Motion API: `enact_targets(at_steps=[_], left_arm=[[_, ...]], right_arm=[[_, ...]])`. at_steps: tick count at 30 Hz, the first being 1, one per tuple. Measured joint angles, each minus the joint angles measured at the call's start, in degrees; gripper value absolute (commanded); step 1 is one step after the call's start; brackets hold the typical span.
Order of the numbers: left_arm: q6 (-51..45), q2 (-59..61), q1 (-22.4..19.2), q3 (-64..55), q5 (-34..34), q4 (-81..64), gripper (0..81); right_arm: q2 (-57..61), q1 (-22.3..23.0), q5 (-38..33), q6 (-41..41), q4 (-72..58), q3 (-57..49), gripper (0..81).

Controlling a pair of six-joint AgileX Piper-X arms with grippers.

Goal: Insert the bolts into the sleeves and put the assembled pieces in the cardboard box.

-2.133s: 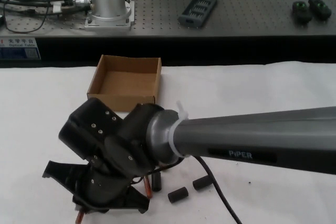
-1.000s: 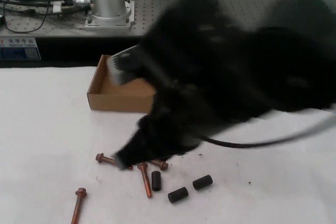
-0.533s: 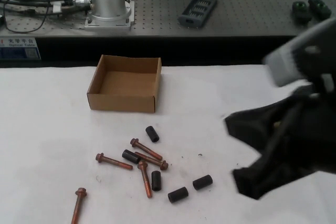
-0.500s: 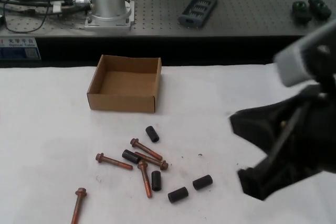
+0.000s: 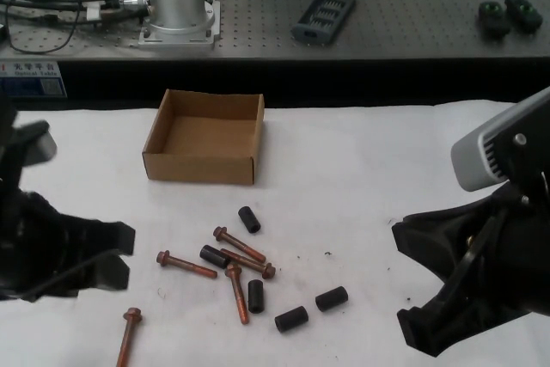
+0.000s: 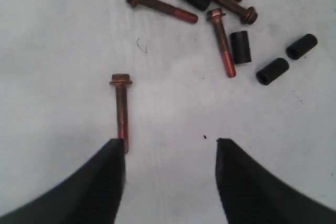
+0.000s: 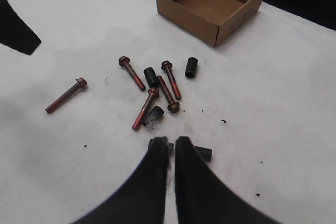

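Table (image 5: 361, 152) had a white cover. Left gripper (image 6: 170, 145) hung low on its left side, fingers wide apart, holding nothing, one bolt (image 6: 121, 108) beside a tip. Right gripper (image 7: 171, 140) hung at right, fingers nearly together, nothing betw. them. Cardboard box (image 5: 202, 168) stood farther back; sleeves (image 5: 291, 319) lay loose betw. the arms.

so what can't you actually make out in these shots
- Lone bolt: in the left wrist view its tip sits behind a finger of the left claw. In the high view the bottom edge cuts it off.
- One sleeve: in the right wrist view it is partly covered by the right claw.
- Cardboard box: in the high view its near wall hides the front strip of the floor.
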Motion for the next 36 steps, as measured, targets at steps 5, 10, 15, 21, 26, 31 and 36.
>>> enact_targets(at_steps=[5,10,15,21,26,31,36], left_arm=[[-0.5,4.75,0.0,0.0,0.0,-0.29,42.2],[-0.49,11.25,0.0,0.0,-2.34,-3.01,42.2],[-0.49,16.94,-0.43,0.0,-3.46,-5.03,42.2],[-0.49,20.78,-3.66,0.0,-5.75,-9.18,42.2],[-0.49,23.55,-4.98,0.0,-7.15,-10.5,42.2],[-0.49,25.45,-4.94,-0.35,-8.4,-10.65,38.2],[-0.49,26.01,-4.94,-0.52,-8.96,-10.28,19.6]], right_arm=[[0.0,0.0,0.0,0.0,0.0,0.0,5.1],[0.0,0.0,0.0,0.0,0.0,0.0,5.1],[0.0,0.0,0.0,0.0,0.0,0.0,5.1],[0.0,0.0,0.0,0.0,0.0,0.0,5.1],[0.0,0.0,0.0,0.0,0.0,0.0,5.1],[0.0,0.0,0.0,0.0,0.0,0.0,5.1],[0.0,0.0,0.0,1.02,0.47,0.0,5.1]])
